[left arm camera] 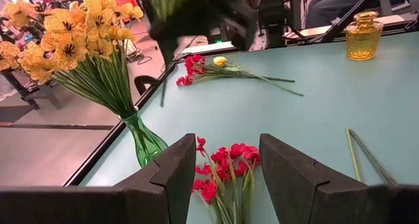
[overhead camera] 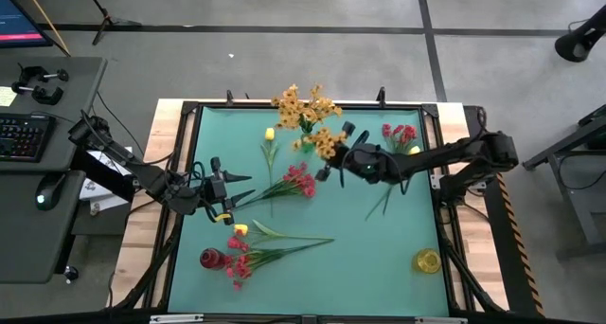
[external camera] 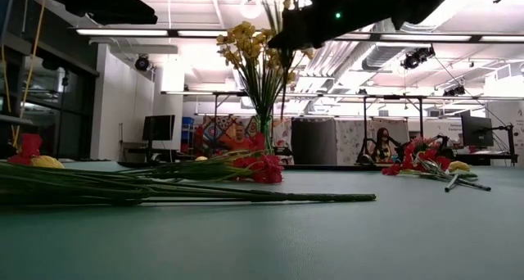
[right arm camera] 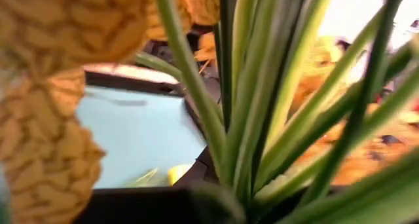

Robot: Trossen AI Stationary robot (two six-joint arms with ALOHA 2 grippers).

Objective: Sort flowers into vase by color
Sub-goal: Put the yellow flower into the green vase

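A green glass vase [left arm camera: 145,143] at the far edge holds orange-yellow sprays [overhead camera: 303,104]. My right gripper [overhead camera: 333,159] hovers just near of it, shut on another orange-yellow spray [overhead camera: 328,142]. Red-pink flowers [overhead camera: 298,182] lie flat mid-table, straight ahead of my left gripper [overhead camera: 231,188], which is open [left arm camera: 229,178] and touches nothing. A yellow bud on its stem [overhead camera: 270,136] lies near the vase. More red and yellow flowers [overhead camera: 401,135] lie at the far right. Red flowers [overhead camera: 248,258] and a yellow bud [overhead camera: 240,230] lie at the near left. My right gripper holds the spray by its bundle of green stems [right arm camera: 229,119], which fill the right wrist view. The fingers come about level from the table's right. The place of contact is hidden by stems and blossoms. The spray is lifted clear of the table, its blossoms [overhead camera: 328,142] toward the far side.
A red vase [overhead camera: 212,259] stands at the near left beside the red flowers. A yellow glass vase [overhead camera: 426,261] stands at the near right. Open green table lies between them and in the middle right. A keyboard and a mouse sit on a side desk to the left.
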